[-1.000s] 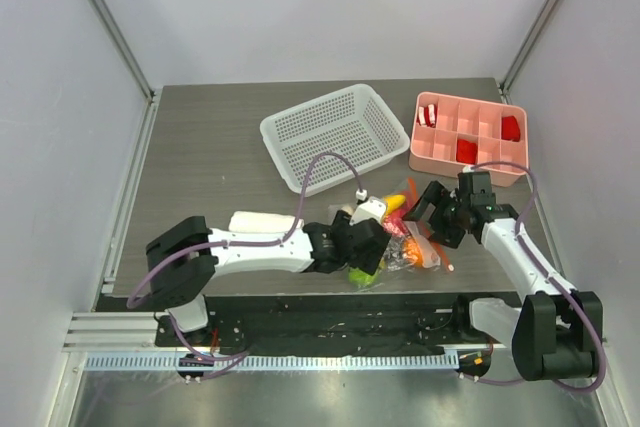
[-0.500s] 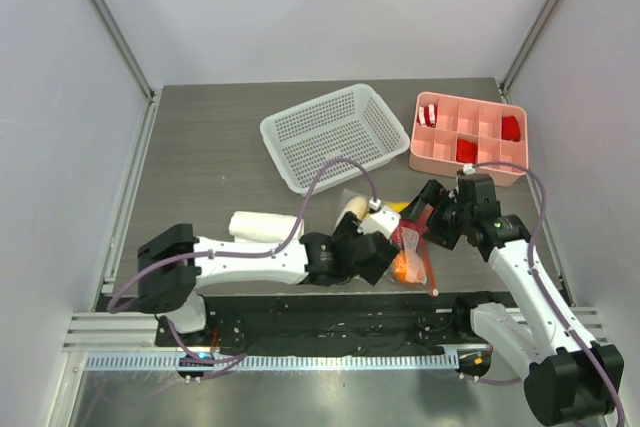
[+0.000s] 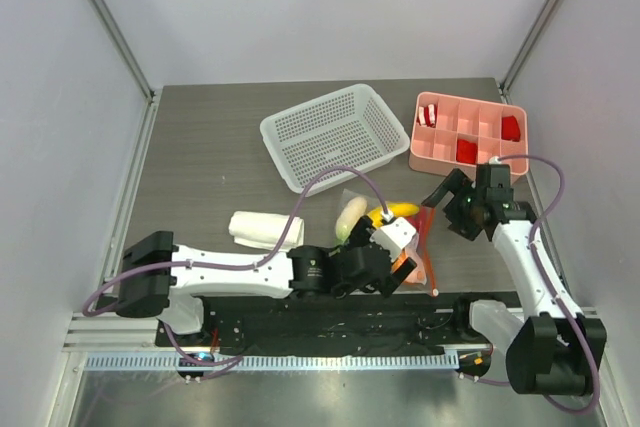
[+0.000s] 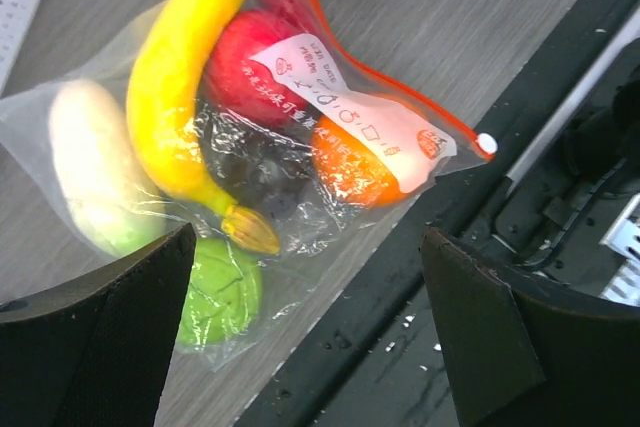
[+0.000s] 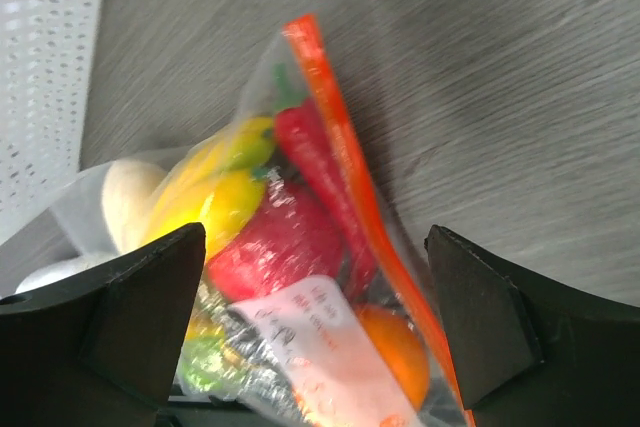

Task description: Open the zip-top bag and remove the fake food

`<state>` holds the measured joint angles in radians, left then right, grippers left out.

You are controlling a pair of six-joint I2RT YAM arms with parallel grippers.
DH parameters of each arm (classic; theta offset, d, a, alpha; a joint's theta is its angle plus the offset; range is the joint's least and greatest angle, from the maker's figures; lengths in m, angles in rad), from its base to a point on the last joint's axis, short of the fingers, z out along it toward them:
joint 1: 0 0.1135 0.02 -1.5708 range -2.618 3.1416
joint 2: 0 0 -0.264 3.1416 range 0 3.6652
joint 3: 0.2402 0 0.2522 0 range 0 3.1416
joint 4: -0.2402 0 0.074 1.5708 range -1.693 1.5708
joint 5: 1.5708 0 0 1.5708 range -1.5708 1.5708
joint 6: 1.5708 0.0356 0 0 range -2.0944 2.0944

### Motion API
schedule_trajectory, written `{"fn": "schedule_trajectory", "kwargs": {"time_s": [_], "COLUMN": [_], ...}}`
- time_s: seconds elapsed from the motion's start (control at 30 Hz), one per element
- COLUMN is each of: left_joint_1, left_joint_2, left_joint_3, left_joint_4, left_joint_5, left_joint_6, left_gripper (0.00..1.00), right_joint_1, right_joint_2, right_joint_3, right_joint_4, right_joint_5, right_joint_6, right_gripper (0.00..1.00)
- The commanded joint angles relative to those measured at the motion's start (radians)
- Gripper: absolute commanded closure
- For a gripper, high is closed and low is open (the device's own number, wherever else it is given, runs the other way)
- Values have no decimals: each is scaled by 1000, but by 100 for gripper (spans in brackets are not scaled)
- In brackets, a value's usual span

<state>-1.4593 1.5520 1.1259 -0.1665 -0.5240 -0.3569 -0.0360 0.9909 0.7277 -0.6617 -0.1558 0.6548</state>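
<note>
The zip-top bag (image 3: pixel 368 211) lies flat near the table's front edge, its orange-red zip strip (image 4: pixel 385 82) running along the right side. Through the clear plastic I see the fake food: a yellow banana (image 4: pixel 175 77), a white radish (image 4: pixel 85 162), a red apple (image 4: pixel 240 57), an orange (image 4: pixel 345 162), a green apple (image 4: pixel 220 292) and a dark piece (image 4: pixel 262 172). My left gripper (image 3: pixel 398 259) hovers open over the bag's near corner and holds nothing (image 4: pixel 310 347). My right gripper (image 3: pixel 445 209) stands open just right of the bag, above the zip strip (image 5: pixel 335 162), also holding nothing (image 5: pixel 315 327).
A white mesh basket (image 3: pixel 335 135) stands behind the bag. A pink compartment tray (image 3: pixel 466 99) with red and striped pieces sits at the back right. A rolled white cloth (image 3: pixel 262 229) lies left of the bag. The black rail (image 3: pixel 330 322) borders the near table edge.
The left arm swung right and toward the near edge, opening its jaws a little wider. The right gripper pulled back to the right, off the bag. The bag now lies flatter.
</note>
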Motion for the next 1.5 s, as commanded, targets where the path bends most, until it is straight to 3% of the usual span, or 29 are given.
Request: {"fn": "schedule_trajectory", "kwargs": {"time_s": [0.0,0.1,0.27,0.47,0.53,0.67,0.83,0.93,1.07,1.17,1.33,1.47], "left_joint_1": [25,31,53,60,68,74,117,200,414,506,530,554], "left_joint_2": [-72,-121,-237,-342,-354,-369,-371,-357,-313,-259,-144,-24], "left_joint_3": [67,68,9,-73,-87,-103,-87,-32,37,81,146,193], "left_joint_4": [7,-19,-10,7,5,-1,5,-46,-70,-64,-62,-100], "left_joint_5": [111,148,202,171,156,153,166,254,502,622,768,788], "left_joint_6": [-70,-99,-143,-157,-177,-197,-201,-238,-179,-139,7,81], "left_gripper": [8,6,6,4,4,4,1,1,0,0,0,0], "right_joint_1": [-57,-73,-76,-41,-16,22,74,84,99,155,248,251], "right_joint_2": [51,74,193,345,338,272,267,273,287,284,278,252], "right_joint_3": [-117,-154,-189,-143,-133,-87,62,137,223,283,361,380], "right_joint_4": [250,374,646,735,725,627,490,438,401,351,251,237], "right_joint_5": [-122,-94,-218,-355,-354,-289,-307,-365,-476,-513,-536,-556], "right_joint_6": [32,37,31,-17,-24,-78,-182,-234,-261,-282,-325,-317], "right_gripper": [2,2,3,28,53,69,96,99,99,99,99,96]}}
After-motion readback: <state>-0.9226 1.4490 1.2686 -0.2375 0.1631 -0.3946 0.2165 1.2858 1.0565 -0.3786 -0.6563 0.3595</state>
